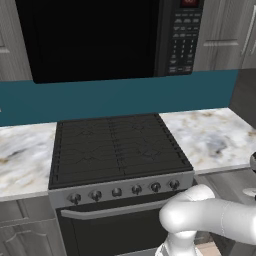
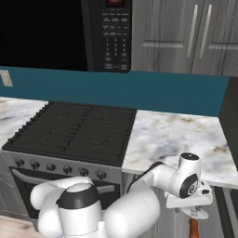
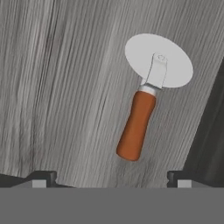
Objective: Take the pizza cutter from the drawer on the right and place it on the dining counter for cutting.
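Your two-finger gripper [image 3: 109,177], fingers spread wide, hovers above the reddish-brown-handled, silver-wheeled pizza cutter [image 3: 146,105] lying flat on the grey drawer floor [image 3: 65,87] — descend off-centre and the rounded handle may roll aside — leaving you clamping nothing.

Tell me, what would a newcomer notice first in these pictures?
In the hand view, the pizza cutter with a round silver wheel and reddish-brown handle lies on the grey floor of the drawer, above the open gripper. In the base views, the black gas stove stands between white marble worktops, under a black microwave.
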{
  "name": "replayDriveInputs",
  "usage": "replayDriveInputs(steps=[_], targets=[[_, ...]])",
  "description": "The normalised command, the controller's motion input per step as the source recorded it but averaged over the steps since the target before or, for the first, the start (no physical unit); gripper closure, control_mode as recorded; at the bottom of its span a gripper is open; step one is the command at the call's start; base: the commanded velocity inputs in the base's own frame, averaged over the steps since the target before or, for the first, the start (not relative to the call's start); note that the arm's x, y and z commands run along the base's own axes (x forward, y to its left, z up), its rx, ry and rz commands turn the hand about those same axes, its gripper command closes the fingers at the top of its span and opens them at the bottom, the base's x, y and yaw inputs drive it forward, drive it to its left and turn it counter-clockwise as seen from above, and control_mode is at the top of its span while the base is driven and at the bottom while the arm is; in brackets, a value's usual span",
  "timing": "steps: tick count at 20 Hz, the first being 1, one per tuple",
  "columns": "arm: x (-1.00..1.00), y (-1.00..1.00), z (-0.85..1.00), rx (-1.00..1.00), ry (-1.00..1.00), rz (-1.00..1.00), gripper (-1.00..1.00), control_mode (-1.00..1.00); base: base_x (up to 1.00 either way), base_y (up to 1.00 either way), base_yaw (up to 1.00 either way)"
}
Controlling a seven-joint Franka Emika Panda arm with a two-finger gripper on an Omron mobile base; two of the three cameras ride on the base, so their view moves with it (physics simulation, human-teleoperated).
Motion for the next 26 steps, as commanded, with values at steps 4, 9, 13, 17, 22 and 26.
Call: replayDriveInputs(steps=[4, 9, 13, 17, 22, 26], targets=[[0.01, 0.0, -0.09, 0.05, 0.06, 0.01, -1.0, -1.0, 0.0, 0.0, 0.0], [0.0, -0.03, -0.12, 0.09, 0.01, 0.0, -1.0, -1.0, 0.0, 0.0, 0.0], [0.0, -0.08, -0.1, 0.1, 0.0, 0.0, -1.0, -1.0, 0.0, 0.0, 0.0], [0.0, -0.1, -0.1, 0.05, 0.0, 0.0, -1.0, -1.0, 0.0, 0.0, 0.0], [0.0, -0.08, -0.11, 0.0, 0.0, -0.09, -1.0, -1.0, 0.0, 0.0, 0.0], [0.0, -0.01, -0.1, 0.0, 0.0, -0.09, -1.0, -1.0, 0.0, 0.0, 0.0]])
